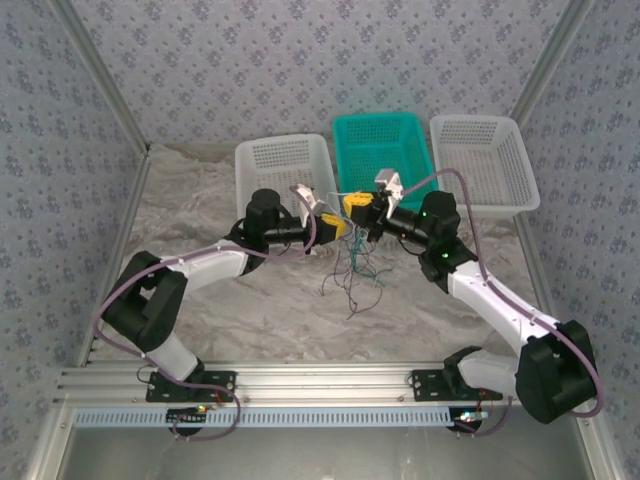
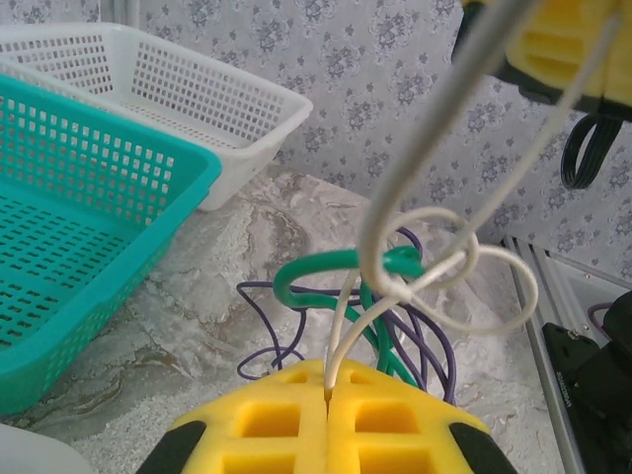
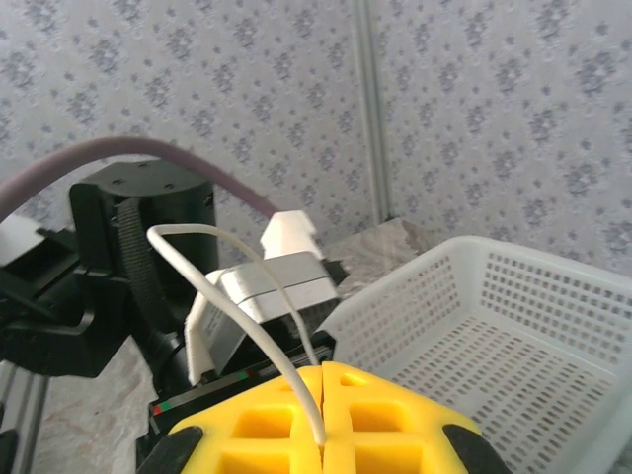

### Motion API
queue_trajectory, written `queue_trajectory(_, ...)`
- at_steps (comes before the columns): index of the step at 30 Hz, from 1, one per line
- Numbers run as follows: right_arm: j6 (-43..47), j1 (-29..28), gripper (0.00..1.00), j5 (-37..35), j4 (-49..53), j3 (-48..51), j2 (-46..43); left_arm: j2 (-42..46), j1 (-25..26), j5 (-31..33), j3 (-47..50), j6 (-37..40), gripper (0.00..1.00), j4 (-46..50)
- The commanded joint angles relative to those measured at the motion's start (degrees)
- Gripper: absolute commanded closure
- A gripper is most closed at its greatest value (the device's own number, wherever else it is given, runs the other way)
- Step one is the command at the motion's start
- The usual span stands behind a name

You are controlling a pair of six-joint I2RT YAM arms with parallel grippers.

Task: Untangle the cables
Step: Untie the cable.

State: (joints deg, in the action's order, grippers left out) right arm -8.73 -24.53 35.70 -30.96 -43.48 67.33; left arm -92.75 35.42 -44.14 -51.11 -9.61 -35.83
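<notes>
Left claw [image 2: 326, 393] and right claw [image 3: 323, 395] are each pinched shut on a strand of the bunch of thin, limp purple, green and whitish cables [image 1: 355, 272], which hangs mid-frame in the top view over the marbled desk [image 1: 250, 310]. Loops are knotted together, so untangling seems barely begun.

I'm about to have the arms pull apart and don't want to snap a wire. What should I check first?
1. Jaws of the left gripper shut on a whitish cable: ok.
2. Jaws of the right gripper shut on a whitish cable: ok.
3. Both hold the same cable: cannot tell.
4. Whitish cable free of the green cable: not ok, they are tangled together.
5. Hanging cables outside the teal basket: ok.
</notes>
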Motion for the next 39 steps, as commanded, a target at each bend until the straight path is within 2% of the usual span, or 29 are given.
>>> queue_trajectory(1,-1.7,0.9,1.0,-6.4,-1.2,0.5,-3.1,2.1,-0.1,1.2,2.0,0.0,1.0,-0.1)
queue_trajectory(4,-1.9,1.7,1.0,-11.5,0.5,1.2,-4.6,4.7,-0.7,2.9,5.2,-0.7,1.0,-0.1)
queue_trajectory(7,-1.2,1.9,1.0,-20.5,4.7,1.1,-6.6,8.1,-1.1,5.2,8.2,-0.7,1.0,0.8)
queue_trajectory(12,-3.1,3.1,1.0,-34.2,5.8,3.5,-9.5,13.9,-1.3,8.2,10.8,0.8,1.0,5.4)
queue_trajectory(20,-2.1,3.5,1.0,-53.4,14.9,2.5,-12.3,23.9,-3.2,14.2,12.7,2.9,1.0,14.2)
queue_trajectory(24,-2.9,4.1,1.0,-59.8,18.2,1.6,-12.3,29.3,-3.9,17.7,13.2,3.7,1.0,17.9)
queue_trajectory(28,-5.7,5.8,1.0,-65.8,23.0,0.5,-12.3,34.2,-4.1,24.6,12.5,4.0,1.0,25.2)
queue_trajectory(32,-9.6,8.9,1.0,-68.1,29.4,-0.9,-12.7,40.1,-4.5,28.5,12.4,4.2,1.0,31.4)
queue_trajectory(35,-11.5,9.5,1.0,-69.5,33.0,-1.3,-13.4,44.8,-4.7,32.6,13.4,3.9,1.0,33.6)
queue_trajectory(39,-14.5,9.9,1.0,-69.7,38.3,-1.7,-14.1,49.3,-5.9,34.9,13.8,2.9,1.0,35.4)
